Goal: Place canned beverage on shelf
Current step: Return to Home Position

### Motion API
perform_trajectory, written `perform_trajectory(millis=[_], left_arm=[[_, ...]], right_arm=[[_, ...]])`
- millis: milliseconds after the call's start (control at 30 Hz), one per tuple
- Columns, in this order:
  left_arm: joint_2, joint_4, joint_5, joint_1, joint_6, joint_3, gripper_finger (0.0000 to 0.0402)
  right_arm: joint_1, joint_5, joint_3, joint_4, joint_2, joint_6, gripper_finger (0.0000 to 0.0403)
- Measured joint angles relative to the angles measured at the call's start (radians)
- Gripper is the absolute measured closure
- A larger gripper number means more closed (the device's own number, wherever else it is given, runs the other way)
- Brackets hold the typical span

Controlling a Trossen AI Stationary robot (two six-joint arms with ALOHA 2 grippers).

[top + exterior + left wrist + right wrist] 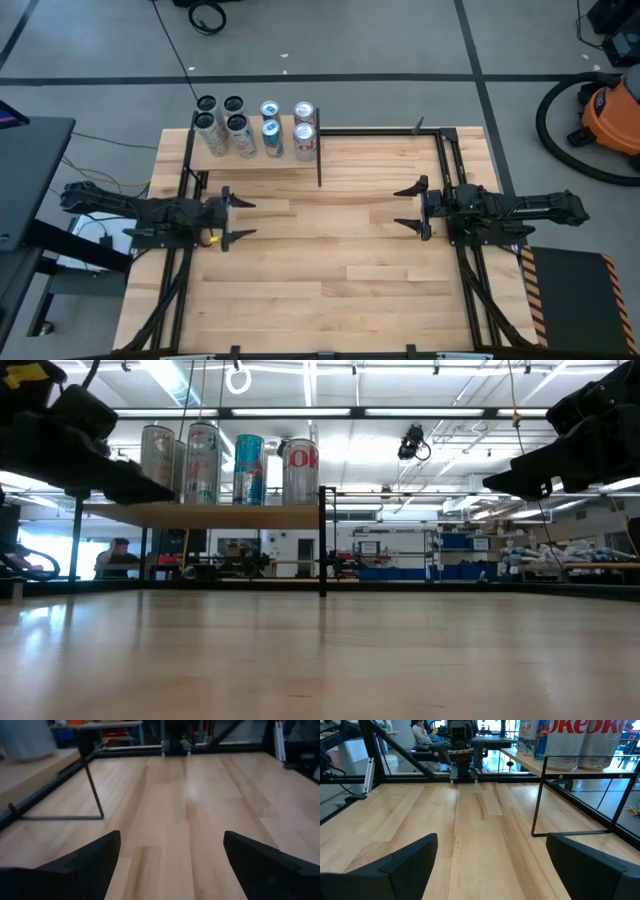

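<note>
Noted soda cans [255, 125] upright on shelf [290, 160] at upper centre-left, just above left fingers [237, 203], well left of right fingers [412, 189]; both pairs spread wide, empty, over worktop [330, 270].

Red "oke" lettering on silver cans [563, 742] standing on the shelf [522, 760]

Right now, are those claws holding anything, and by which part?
Nothing is held. The left gripper and right gripper are both open and empty; the cans stand on the shelf.
</note>
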State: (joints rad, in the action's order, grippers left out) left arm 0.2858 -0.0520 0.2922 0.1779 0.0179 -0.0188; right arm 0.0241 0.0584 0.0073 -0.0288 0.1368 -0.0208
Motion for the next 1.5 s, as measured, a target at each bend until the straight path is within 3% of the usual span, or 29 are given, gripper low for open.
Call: perform_trajectory(millis=[467, 800, 1500], left_arm=[[-0.138, 0.006, -0.108, 0.017, -0.273, 0.010, 0.0040], [-0.227, -0.056, -0.112, 0.016, -0.233, 0.012, 0.0040], [-0.275, -0.060, -0.113, 0.016, -0.230, 0.012, 0.0040]], right_arm=[[0.000, 0.000, 0.000, 0.000, 0.000, 0.000, 0.0020], [0.000, 0.000, 0.000, 0.000, 0.000, 0.000, 0.0020], [-0.014, 0.000, 0.000, 0.001, -0.029, 0.000, 0.0020]])
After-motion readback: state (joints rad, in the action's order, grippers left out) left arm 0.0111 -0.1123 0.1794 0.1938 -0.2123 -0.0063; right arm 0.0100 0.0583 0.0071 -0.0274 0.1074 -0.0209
